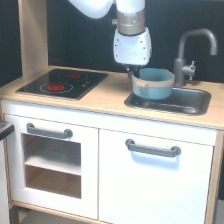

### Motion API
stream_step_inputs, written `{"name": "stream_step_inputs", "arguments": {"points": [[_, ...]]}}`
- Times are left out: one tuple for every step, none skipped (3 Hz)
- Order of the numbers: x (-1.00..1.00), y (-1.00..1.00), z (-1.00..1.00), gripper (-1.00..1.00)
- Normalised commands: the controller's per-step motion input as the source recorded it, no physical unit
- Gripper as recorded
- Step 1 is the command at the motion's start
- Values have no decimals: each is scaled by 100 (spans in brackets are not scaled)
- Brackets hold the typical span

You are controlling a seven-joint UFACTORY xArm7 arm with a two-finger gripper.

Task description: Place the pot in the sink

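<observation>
single exterior view. my white arm comes down from the top of the frame, and my gripper [134, 71] sits at the left rim of the round, shallow blue-grey toy pot with a pale tan band [152, 83]. the fingertips are dark and mostly hidden behind the pot's rim, so i cannot tell whether they are clamped on it or loose.

the pot is over the end of the rectangular dark grey metal sink [172, 101] that lies toward the exterior view's left, and appears tilted, with its opening turned slightly toward the camera. its lower edge overlaps the sink's rim on that side; whether it rests on the rim or hangs just above it i cannot tell.

the grey curved faucet [194, 50] stands behind the sink, toward the exterior view's right of the pot. the black hob with red rings [63, 83] lies well apart on the light wooden desk [107, 97], toward the exterior view's left. below the desk, white cabinet fronts carry two grey handles [152, 148].
</observation>
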Motion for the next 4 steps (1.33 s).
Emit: {"name": "stream_step_inputs", "arguments": {"points": [[69,5,-72,-99],[49,20,-82,-99],[35,19,-62,-90],[12,19,-52,-41]]}}
